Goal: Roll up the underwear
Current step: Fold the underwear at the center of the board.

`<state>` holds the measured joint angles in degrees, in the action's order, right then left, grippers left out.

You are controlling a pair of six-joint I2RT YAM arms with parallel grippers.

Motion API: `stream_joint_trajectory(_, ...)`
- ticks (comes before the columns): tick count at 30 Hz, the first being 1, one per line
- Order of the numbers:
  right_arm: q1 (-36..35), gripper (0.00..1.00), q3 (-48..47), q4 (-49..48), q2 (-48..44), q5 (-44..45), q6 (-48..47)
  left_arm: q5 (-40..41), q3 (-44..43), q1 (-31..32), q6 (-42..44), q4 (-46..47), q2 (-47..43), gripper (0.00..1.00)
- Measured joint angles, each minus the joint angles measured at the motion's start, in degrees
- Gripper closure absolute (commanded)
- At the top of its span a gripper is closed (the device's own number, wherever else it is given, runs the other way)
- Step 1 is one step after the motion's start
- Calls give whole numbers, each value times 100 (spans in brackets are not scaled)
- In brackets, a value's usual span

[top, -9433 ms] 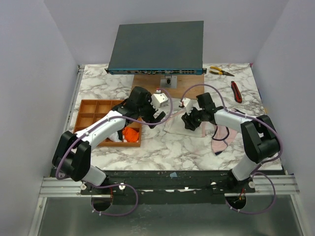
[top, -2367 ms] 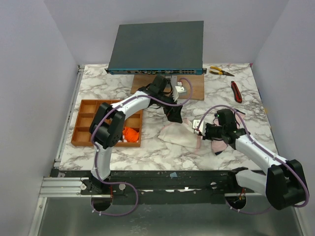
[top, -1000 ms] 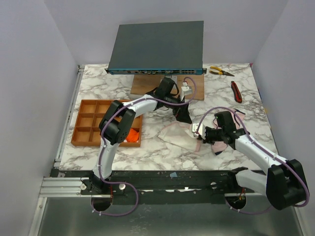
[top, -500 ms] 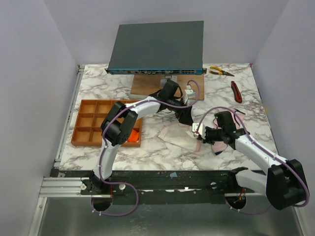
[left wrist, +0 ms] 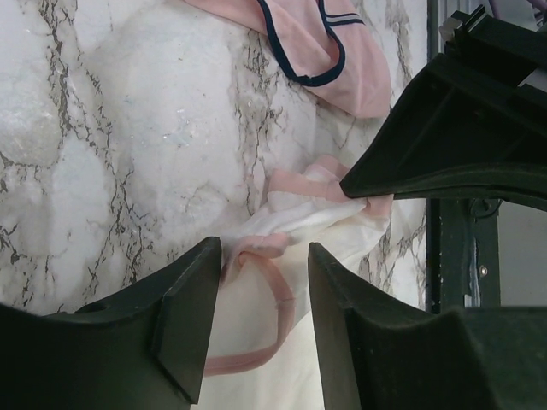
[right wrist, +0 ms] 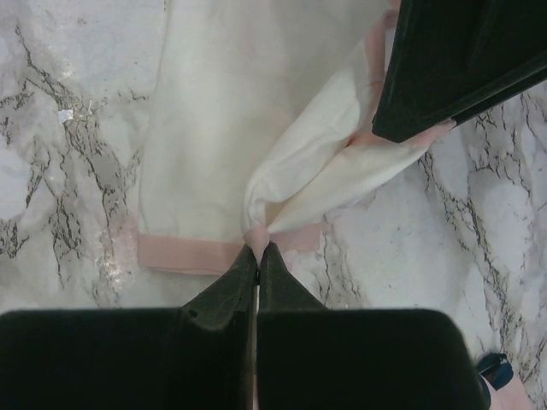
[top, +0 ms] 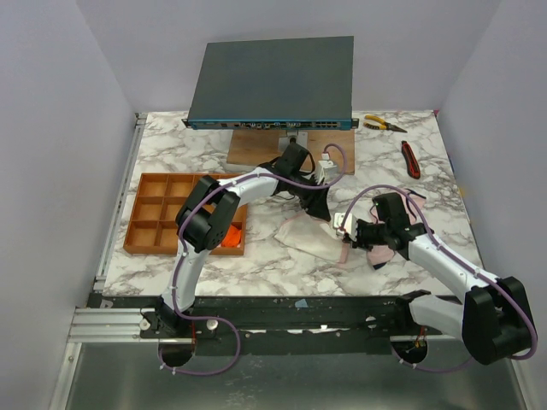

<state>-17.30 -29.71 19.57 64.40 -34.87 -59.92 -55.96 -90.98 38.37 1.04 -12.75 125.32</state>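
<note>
A cream underwear with a pink waistband lies crumpled at the table's middle. My right gripper is shut on a pinched corner of its pink band, at the fingertips. My left gripper is over the same garment's far edge. Its jaws stand apart, astride a loop of pink band, with a gap on each side. A pale pink underwear with dark edging lies under the right arm. An orange underwear sits in the tray.
A dark network switch stands on a wooden board at the back. Yellow-handled pliers and a red-handled tool lie at the back right. The left arm arches over the tray's right side.
The left gripper's jaws have narrowed around the pink band while the arm shifted slightly right and lower. The right gripper has moved and shut on the pink band.
</note>
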Motion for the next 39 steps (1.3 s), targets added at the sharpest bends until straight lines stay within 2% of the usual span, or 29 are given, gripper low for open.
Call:
stream_joint_trajectory(2,0,99,0,-9,0,13,9,0,-2,0,22,-39,0,61)
stream_joint_trajectory(9,0,99,0,-17,0,52,39,-4,-46,0,48,-83,0,63)
stream_joint_trajectory(13,0,99,0,-15,0,66,50,-9,-129,0,57,-142,0,78)
stream_joint_trajectory(15,0,99,0,-13,0,72,55,-15,-190,0,98,-190,0,94)
stream_joint_trajectory(17,0,99,-9,2,0,72,81,-17,-238,0,133,-236,0,99)
stream_joint_trajectory(39,0,99,-199,529,-109,68,297,-9,-208,0,870,-990,-48,100)
